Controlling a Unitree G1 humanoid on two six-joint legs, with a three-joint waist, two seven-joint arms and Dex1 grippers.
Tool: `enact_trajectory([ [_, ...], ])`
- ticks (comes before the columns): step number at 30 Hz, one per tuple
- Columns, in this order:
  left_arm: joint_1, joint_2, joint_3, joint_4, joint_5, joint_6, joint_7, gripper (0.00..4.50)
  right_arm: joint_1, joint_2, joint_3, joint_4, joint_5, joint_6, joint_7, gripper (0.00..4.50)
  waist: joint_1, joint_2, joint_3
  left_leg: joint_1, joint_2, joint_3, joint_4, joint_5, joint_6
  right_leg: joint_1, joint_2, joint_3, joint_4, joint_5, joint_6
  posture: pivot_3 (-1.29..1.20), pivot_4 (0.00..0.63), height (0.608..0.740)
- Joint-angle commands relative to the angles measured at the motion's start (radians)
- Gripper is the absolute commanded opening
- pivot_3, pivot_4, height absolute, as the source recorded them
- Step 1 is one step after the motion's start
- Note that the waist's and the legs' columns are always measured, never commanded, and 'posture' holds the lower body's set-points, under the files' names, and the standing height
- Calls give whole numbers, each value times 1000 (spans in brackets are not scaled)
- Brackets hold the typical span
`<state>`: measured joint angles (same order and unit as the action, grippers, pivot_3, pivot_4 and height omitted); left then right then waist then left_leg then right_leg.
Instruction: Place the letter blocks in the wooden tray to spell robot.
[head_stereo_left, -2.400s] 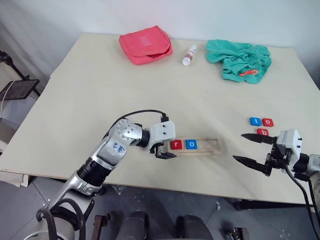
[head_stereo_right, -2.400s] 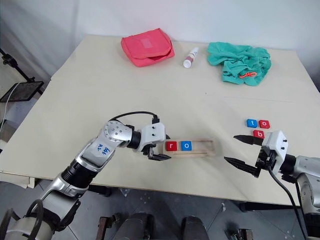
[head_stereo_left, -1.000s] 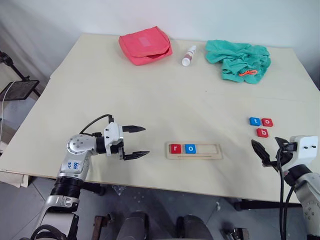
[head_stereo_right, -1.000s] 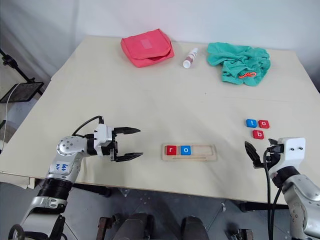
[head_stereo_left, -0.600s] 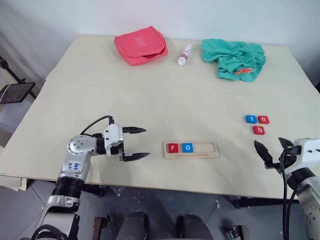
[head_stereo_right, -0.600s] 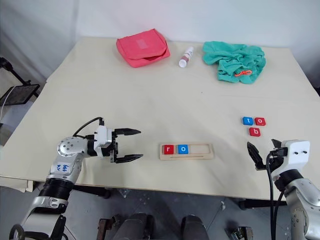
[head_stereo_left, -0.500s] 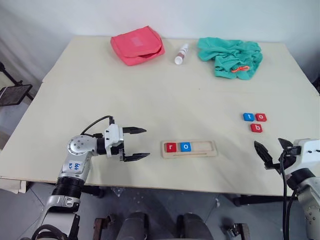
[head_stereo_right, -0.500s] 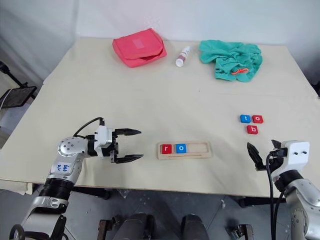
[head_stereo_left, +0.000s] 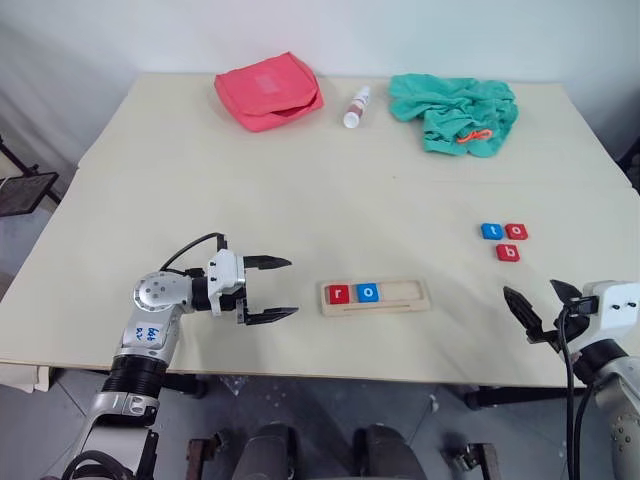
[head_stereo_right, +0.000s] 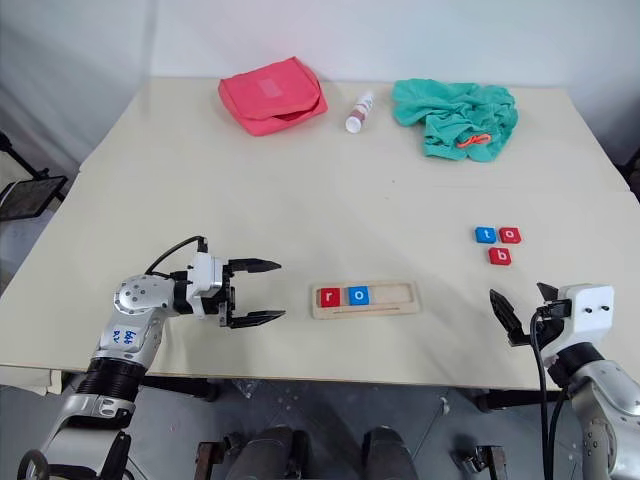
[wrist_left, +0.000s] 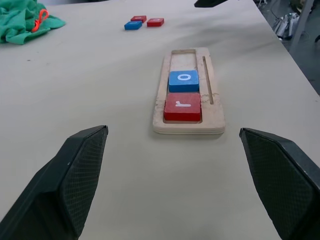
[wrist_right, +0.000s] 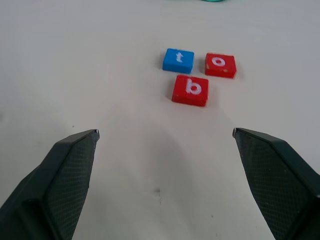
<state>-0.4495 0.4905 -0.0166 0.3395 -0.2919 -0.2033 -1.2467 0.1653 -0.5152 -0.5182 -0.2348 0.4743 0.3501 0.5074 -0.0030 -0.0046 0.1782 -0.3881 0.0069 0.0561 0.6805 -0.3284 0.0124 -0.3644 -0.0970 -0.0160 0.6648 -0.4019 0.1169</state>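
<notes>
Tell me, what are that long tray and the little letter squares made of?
The wooden tray looks like pale unfinished wood: layered edges and a matte, faintly grainy face. The letter blocks, like the red r and blue o, seem to be painted wood or plastic; their smooth, even colour and rounded corners leave that open.

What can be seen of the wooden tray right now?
The tray is a long, narrow strip of pale wood with rounded corners, a shallow recess and a thin groove along its near side. It lies flat near the table's front edge. A red r block and a blue o block sit side by side at its left end; the rest of the recess is empty. Neither gripper touches it.
</notes>
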Motion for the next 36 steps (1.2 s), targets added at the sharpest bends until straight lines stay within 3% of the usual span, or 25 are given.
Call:
enact_trajectory([
  [1, 3, 6, 14, -26, -29, -3, -6, 4479, 3, -4, -15, -35, 8, -21, 1, 4500, -9, 0, 0, 1, 0, 0, 0, 0, 0, 3, 1, -1, 0, 0, 0, 0, 150, 740],
  [27, 6, -15, 13, 40, -45, -76, -96, 4479, 60, 31, -11, -16, -34, -135, -9, 4500, -3, 0, 0, 1, -1, -7, 0, 0, 0, 7, 0, -5, 0, 0, 0, 0, 150, 740],
  [36, 28, -22, 7, -4, -47, -64, -84, 4479, -185, -97, 59, 90, -63, 90, -66, 4500, -21, 0, 0, 1, -1, -8, 1, 0, 0, 7, 0, -6, 0, 0, 0, 0, 150, 740],
])
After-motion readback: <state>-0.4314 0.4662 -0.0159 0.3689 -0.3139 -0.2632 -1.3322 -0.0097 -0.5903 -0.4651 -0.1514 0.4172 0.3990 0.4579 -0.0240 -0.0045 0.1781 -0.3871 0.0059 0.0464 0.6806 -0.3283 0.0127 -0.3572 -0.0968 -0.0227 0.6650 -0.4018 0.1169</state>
